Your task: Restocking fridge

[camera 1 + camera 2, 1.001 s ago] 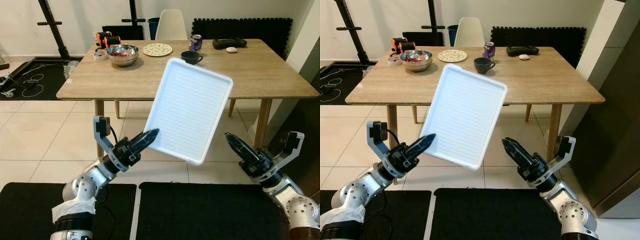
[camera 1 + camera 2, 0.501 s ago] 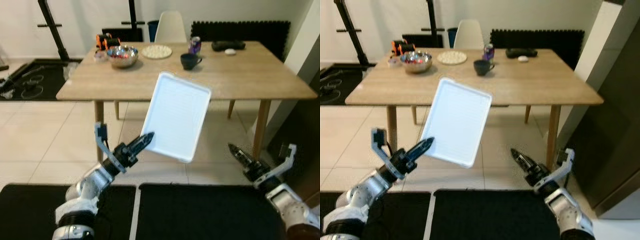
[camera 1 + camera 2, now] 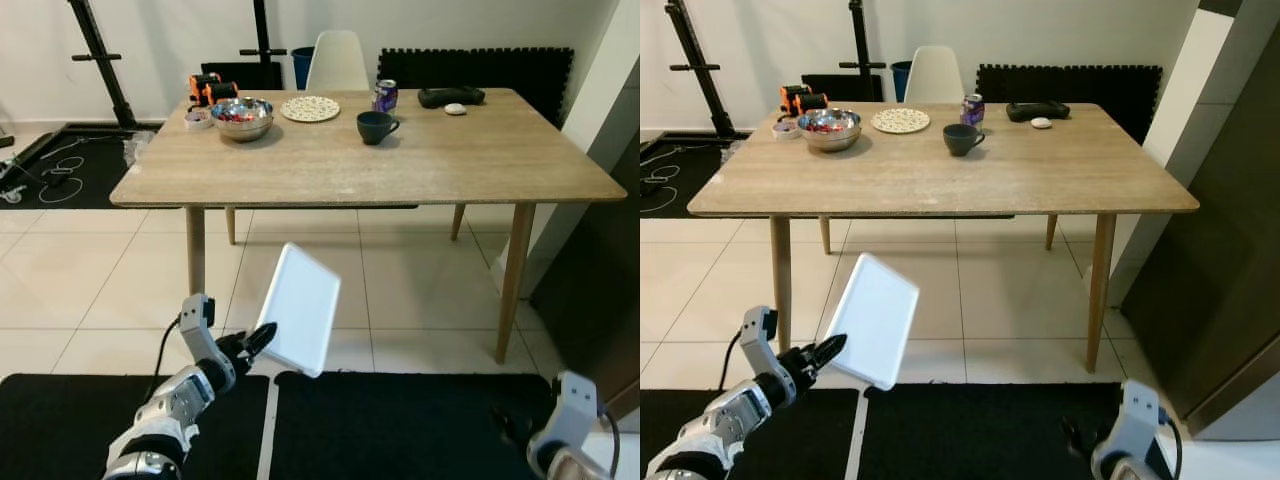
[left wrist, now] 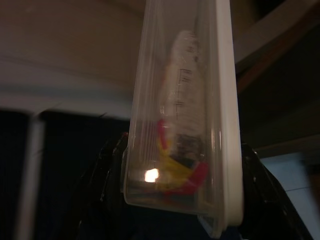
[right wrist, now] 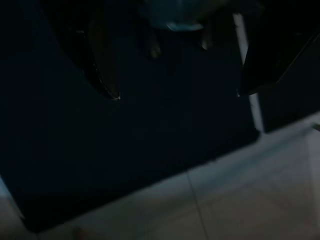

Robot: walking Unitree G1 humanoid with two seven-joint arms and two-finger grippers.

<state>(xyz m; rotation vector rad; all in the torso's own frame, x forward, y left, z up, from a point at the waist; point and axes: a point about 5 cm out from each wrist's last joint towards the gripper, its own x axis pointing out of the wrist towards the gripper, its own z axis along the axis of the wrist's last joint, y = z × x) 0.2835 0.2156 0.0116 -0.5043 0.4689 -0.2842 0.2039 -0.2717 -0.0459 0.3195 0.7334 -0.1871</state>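
My left gripper (image 3: 262,338) is shut on the lower edge of a flat white-lidded container (image 3: 300,310), held at about table-top height over the tiled floor in front of the table, tilted with its broad lid still facing me. In the left wrist view the container (image 4: 185,115) is clear plastic with a white lid, and red and yellow contents show inside; one black finger (image 4: 107,170) sits on each side of it. My right gripper (image 3: 1075,437) hangs low at the lower right. In the right wrist view the right gripper (image 5: 177,95) stands open over a black mat, holding nothing.
A wooden table (image 3: 450,165) stands ahead with a steel bowl (image 3: 243,112), a plate (image 3: 311,108), a dark mug (image 3: 376,127) and a can (image 3: 385,96). A white chair (image 3: 335,62) is behind it. Black mats (image 3: 400,430) lie at my feet. A dark tall appliance (image 3: 1230,250) stands at the right.
Both arms have come down. The container dropped to about table-top height and turned more edge-on. The right gripper sank to the picture's lower edge.
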